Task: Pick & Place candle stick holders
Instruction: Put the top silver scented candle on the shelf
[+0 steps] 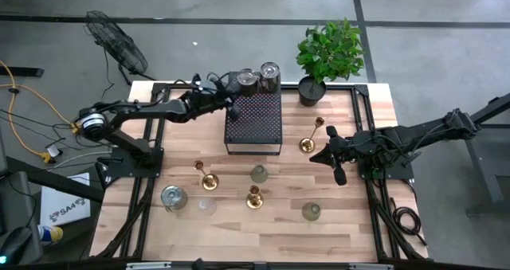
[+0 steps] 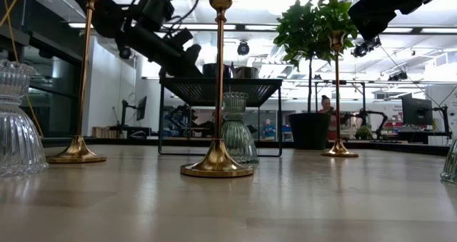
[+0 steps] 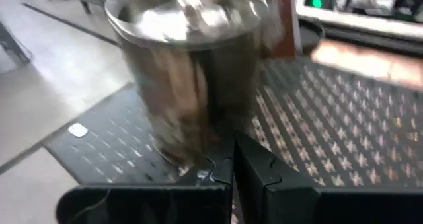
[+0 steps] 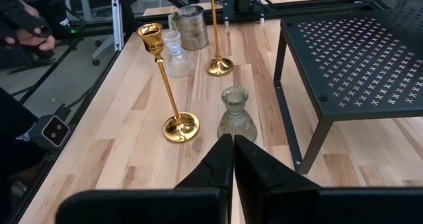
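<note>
Wood table (image 1: 343,214) carried loose holders: three brass sticks (image 1: 253,197), some glass cups (image 1: 259,174). Two silvery cups (image 1: 247,79) already sat on the black box (image 1: 253,120), presumably the drop spot. Left gripper (image 1: 233,103) pressed shut beside them, empty; right gripper (image 1: 339,174) shut, waiting near table's right edge.

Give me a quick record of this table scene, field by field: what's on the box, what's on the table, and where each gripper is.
on the box: two silvery cups at the far edge of the black perforated box
brass holders on table: three, upright; one right of the box, two in front of it
glass holders on table: three, in front of the box, one at
plant: green, in a black pot, at the far edge
left gripper: shut, over the box beside the cups, empty
right gripper: shut, near the right brass holder, empty
</note>
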`<state>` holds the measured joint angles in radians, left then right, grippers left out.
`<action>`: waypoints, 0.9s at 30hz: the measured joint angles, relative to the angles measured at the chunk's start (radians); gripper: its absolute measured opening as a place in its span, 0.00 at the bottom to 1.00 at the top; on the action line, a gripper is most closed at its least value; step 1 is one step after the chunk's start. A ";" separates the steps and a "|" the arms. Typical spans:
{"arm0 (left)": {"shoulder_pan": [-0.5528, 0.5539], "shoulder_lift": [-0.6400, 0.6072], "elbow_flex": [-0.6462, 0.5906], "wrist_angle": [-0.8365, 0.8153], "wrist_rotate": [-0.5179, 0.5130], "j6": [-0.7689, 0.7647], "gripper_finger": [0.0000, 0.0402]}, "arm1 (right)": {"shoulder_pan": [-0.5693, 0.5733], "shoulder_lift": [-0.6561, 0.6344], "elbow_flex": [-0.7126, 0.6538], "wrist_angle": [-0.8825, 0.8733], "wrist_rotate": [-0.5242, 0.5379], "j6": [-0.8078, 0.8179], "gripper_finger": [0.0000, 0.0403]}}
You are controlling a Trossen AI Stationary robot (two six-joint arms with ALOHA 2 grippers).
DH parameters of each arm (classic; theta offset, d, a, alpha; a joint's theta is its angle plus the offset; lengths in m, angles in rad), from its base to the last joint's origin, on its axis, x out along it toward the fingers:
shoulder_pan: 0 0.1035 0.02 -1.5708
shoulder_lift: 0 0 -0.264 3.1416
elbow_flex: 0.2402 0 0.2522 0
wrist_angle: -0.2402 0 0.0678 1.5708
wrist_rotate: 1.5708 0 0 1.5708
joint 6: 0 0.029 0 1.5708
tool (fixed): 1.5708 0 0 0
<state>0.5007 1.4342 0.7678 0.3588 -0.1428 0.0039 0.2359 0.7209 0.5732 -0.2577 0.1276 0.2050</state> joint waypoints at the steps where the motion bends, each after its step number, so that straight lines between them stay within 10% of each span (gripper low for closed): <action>1: 0.000 0.007 0.000 0.007 0.000 0.001 0.00 | 0.000 0.000 0.000 0.000 0.000 0.000 0.01; 27: 0.018 0.110 0.080 0.082 -0.033 0.018 0.00 | 0.000 0.000 0.000 0.000 0.000 0.000 0.01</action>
<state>0.5187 1.5440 0.8480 0.4406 -0.1753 0.0216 0.2357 0.7210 0.5732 -0.2577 0.1280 0.2050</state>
